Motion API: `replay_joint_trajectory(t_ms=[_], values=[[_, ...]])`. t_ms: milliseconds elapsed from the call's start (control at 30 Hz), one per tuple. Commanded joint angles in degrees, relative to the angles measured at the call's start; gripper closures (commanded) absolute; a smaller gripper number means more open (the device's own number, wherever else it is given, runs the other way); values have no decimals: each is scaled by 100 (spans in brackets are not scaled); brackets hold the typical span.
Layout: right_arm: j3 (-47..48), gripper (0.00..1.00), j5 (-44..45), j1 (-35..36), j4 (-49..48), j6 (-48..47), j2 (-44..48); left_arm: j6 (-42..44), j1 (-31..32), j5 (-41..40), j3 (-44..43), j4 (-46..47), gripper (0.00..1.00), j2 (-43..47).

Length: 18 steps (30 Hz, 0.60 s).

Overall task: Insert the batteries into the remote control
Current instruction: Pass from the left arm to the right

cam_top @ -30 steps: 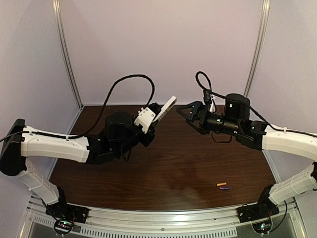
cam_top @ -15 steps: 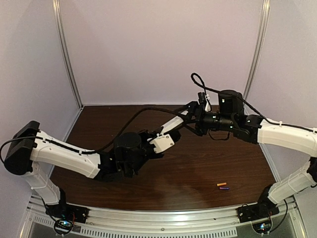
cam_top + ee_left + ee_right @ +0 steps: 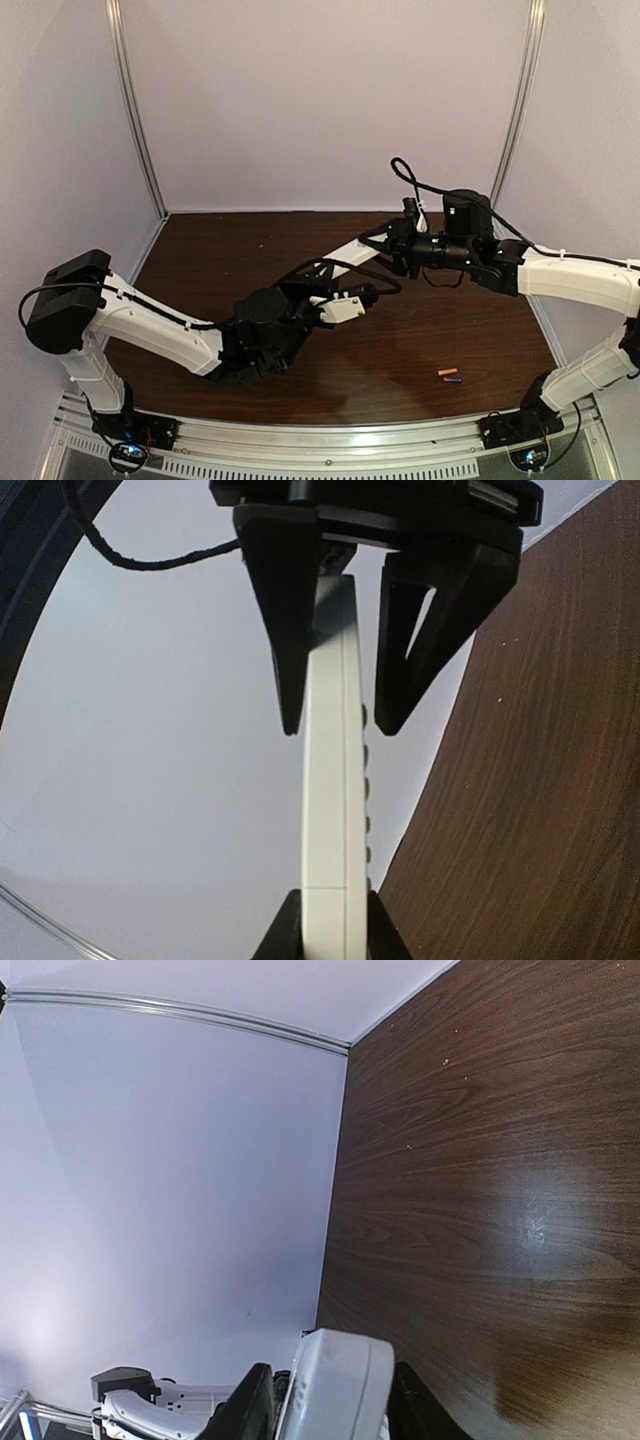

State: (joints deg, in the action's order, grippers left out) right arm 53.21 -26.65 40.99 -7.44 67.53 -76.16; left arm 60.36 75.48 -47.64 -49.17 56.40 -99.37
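The white remote control [image 3: 352, 250] hangs above the middle of the table, between the two arms. My left gripper [image 3: 332, 264] is shut on its near end; in the left wrist view its fingertips [image 3: 283, 935] pinch the slab [image 3: 330, 810] edge-on. My right gripper [image 3: 378, 243] straddles the far end. One of its fingers [image 3: 285, 630] touches the remote's plain face, and the other finger [image 3: 425, 630] stands a narrow gap off the button side. The right wrist view shows the remote's end [image 3: 335, 1385] between those fingers. The orange battery [image 3: 447, 372] and the purple battery [image 3: 453, 380] lie together on the table, front right.
The dark wooden table [image 3: 200, 250] is walled by pale panels at the back and sides. A black cable [image 3: 405, 170] loops above the right wrist, and another cable [image 3: 300, 272] arcs over the left arm.
The left arm has stretched forward and right, bringing the remote between the right gripper's fingers. Those fingers have narrowed from wide open to close around the remote's far end.
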Motion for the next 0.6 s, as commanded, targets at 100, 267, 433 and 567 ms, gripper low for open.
replay_joint_trajectory(t_ms=[100, 267, 433, 567], values=[[-162, 73, -140, -61, -324, 143, 110, 1018, 70, -365, 44, 1389, 93, -322], [-282, 89, -305, -179, -670, 298, 172, 1520, 71, -424, 98, 1885, 84, -493], [-343, 100, -401, -279, -873, 356, 194, 1922, 75, -504, 124, 2515, 48, -636], [-416, 100, -443, -451, -1122, 283, 270, 2123, 133, -536, 216, 2854, 30, -645]])
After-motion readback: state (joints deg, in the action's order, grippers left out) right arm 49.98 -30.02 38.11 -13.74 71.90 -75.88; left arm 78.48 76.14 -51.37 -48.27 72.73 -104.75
